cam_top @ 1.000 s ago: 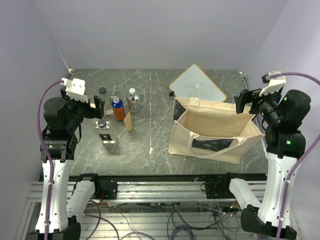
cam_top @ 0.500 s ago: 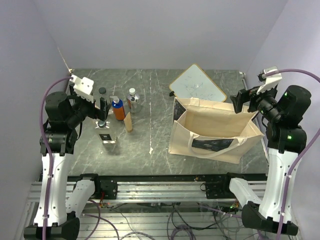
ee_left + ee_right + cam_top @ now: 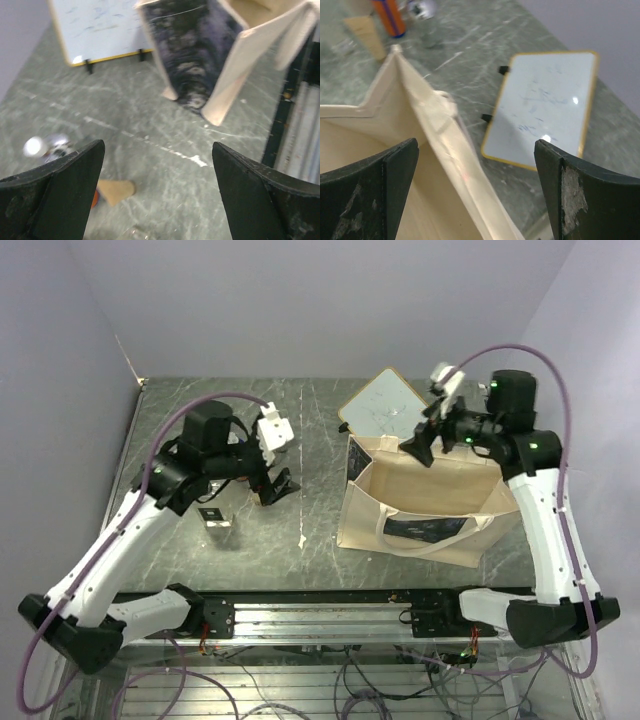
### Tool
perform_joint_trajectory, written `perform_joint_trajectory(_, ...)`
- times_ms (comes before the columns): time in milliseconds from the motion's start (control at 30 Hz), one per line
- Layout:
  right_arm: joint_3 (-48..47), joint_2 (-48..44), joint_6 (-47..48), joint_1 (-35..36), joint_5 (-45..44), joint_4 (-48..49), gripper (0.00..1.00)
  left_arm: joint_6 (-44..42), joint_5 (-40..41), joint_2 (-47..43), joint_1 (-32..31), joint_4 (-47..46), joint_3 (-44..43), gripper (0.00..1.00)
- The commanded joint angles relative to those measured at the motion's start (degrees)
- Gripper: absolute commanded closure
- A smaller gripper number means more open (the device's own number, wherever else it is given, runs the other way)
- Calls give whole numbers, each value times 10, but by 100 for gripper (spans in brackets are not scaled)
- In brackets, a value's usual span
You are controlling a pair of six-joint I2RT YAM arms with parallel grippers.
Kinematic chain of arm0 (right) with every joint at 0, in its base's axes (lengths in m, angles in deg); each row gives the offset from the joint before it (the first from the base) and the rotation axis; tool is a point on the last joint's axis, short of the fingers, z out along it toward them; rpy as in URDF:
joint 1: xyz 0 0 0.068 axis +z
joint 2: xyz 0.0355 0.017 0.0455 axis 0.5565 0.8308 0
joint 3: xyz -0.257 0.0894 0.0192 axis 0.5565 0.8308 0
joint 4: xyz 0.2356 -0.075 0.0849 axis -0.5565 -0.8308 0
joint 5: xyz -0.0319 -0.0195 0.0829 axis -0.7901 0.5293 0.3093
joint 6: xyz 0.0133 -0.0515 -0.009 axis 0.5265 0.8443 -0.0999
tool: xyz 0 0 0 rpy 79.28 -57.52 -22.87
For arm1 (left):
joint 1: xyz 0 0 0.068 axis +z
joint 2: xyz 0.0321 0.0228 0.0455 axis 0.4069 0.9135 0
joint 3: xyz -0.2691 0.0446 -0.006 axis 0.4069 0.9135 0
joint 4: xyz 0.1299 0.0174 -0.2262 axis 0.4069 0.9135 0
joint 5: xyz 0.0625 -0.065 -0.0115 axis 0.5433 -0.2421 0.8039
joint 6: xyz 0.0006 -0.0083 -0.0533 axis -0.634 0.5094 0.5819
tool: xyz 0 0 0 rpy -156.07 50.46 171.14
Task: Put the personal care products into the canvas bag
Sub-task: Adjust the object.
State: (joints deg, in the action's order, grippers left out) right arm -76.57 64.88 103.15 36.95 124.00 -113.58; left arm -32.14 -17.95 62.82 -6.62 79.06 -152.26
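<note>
Mia: Where are the little bottles?

Tom: On the left part of the table [image 3: 310, 440]. The right claw's camera shows the orange bottle [image 3: 390, 17] with the tan tube [image 3: 365, 32] just beside it. The bottle with the shiny cap [image 3: 424, 12] is near them. They all look blurry.

Mia: And from up top?

Tom: The left arm hides most of them. Only one clear bottle [image 3: 215, 523] shows, on the table at the near side of the arm.

Mia: Where is the canvas bag [image 3: 362, 520]?

Tom: It stands on the right part of the table with its mouth open to the top. The bottles I can see are well apart from it.

Mia: What about the claws?

Tom: The left claw [image 3: 277, 488] hangs over the table between the bottles and the bag. Its fingers are spread wide and hold nothing. The right claw [image 3: 418, 447] hangs over the far rim of the bag. Its fingers are spread wide too, and nothing is in them. The white board [image 3: 385, 405] sits just behind the bag.
</note>
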Motion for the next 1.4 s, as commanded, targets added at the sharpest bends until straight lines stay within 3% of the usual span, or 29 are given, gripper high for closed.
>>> perform_joint_trajectory(0, 0, 18, 59, 89, -46, -18, 0, -10, -85, 41, -44, -8, -27, 3)
perform_joint_trajectory(300, -2, 101, 138, 162, -126, -31, 5, -7, -80, 125, -138, -90, -4, 8)
perform_joint_trajectory(500, -6, 125, 167, 169, -109, -38, 13, -26, -71, 182, -177, -147, -7, 15)
perform_joint_trajectory(667, 29, 110, 157, 169, -95, -11, 38, 14, -75, 198, -189, -229, 25, 34)
perform_joint_trajectory(800, 59, 92, 121, 170, -127, 57, 65, 39, -60, 195, -193, -261, 47, 69)
perform_joint_trajectory(900, 61, 92, 113, 169, -147, 76, 94, 45, -46, 180, -193, -267, 65, 91)
perform_joint_trajectory(933, 57, 95, 111, 169, -154, 78, 100, 42, -41, 175, -193, -262, 68, 93)
perform_joint_trajectory(1100, 36, 100, 96, 169, -212, 95, 100, 10, -41, 149, -193, -225, 73, 93)
perform_joint_trajectory(1367, -3, 128, 63, 169, -310, 94, 100, 38, -127, 137, -186, -220, 77, 93)
